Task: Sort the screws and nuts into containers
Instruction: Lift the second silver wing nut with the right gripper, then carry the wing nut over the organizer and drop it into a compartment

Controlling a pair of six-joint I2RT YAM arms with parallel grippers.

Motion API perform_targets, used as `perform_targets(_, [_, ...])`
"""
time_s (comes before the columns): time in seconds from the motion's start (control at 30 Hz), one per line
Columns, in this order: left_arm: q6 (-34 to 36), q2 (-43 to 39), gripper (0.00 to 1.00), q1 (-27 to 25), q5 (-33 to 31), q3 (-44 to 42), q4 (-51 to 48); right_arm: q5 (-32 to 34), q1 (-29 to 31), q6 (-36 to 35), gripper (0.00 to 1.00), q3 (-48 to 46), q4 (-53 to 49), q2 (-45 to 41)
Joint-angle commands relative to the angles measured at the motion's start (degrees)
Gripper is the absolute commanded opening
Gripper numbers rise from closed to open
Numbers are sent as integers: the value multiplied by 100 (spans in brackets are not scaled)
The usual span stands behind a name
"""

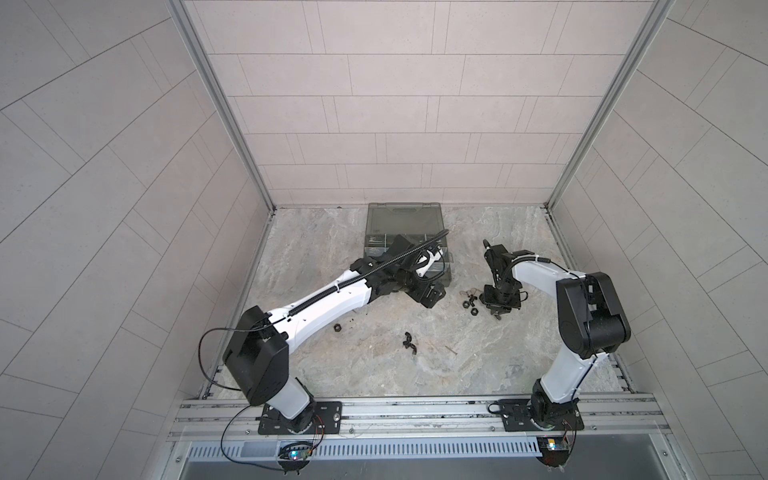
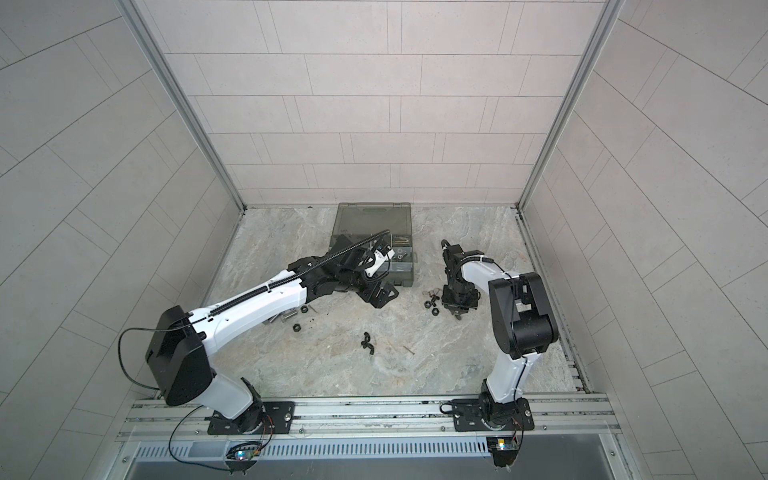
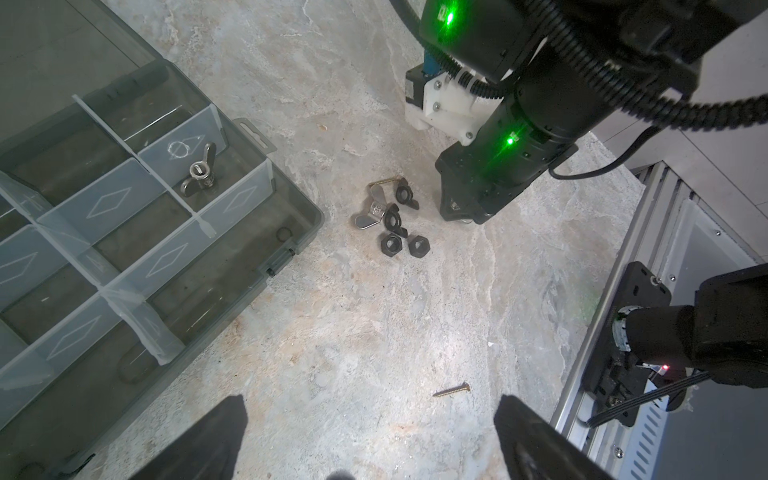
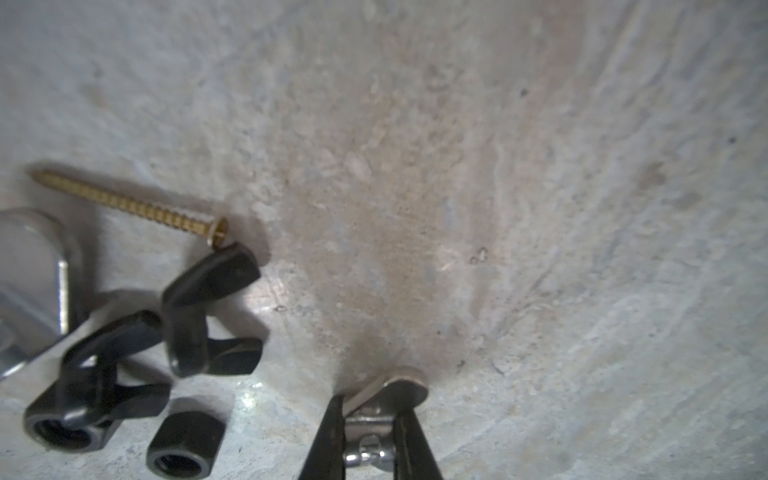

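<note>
My right gripper (image 4: pixel 370 419) is shut on a silver wing nut (image 4: pixel 399 386), low at the table surface, seen in both top views (image 1: pixel 498 311) (image 2: pixel 457 313). Beside it lies a pile of nuts (image 3: pixel 390 216): black wing nuts (image 4: pixel 208 316), two black hex nuts (image 4: pixel 183 444), a silver wing nut (image 4: pixel 33 282) and a brass screw (image 4: pixel 133 205). The grey-green case (image 1: pixel 405 220) (image 3: pixel 291 232) lies open, with one silver wing nut (image 3: pixel 198 174) in a right-hand compartment. My left gripper (image 3: pixel 370 401) (image 1: pixel 430 297) hovers open by the case's near right corner, holding nothing.
Loose on the table lie a brass screw (image 3: pixel 451 390) (image 1: pixel 451 350), a black wing nut (image 1: pixel 409 337) and a black hex nut (image 1: pixel 338 327). Silver bolts (image 2: pixel 282 318) peek from under the left forearm. Tiled walls enclose three sides.
</note>
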Motion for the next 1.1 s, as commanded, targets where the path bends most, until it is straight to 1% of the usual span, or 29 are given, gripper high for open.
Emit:
perform_targets(0.0, [301,16,100,-27,-146,307,-306,31,-16,114,8,263,-282,-120])
perform_targets(0.1, [398,56,100,-27,-206,443,-484,22,10,165,8,487,-365,-277])
perform_targets(0.23, [514,103,100,-27,9,615,-719,28,126,225,8,904,-394,-412])
perform_targets(0.33, [543,86,100,-20,2,657,-804,-163,202,294,8,1343,-385,-329])
perform_targets(0.43, [628,87,100,-16,-136,729,-960,-295,293,373,8,1841,-356,-109])
perform_targets(0.63, [750,58,100,34,-346,829,-1248,-489,564,527,8,2936,-270,625])
perform_targets(0.8, [671,-67,100,85,-496,820,-1424,-529,787,603,9,3856,-218,1344])
perform_targets(1.07, [644,-384,100,262,-679,557,-1508,-653,900,712,9,4911,-207,2274])
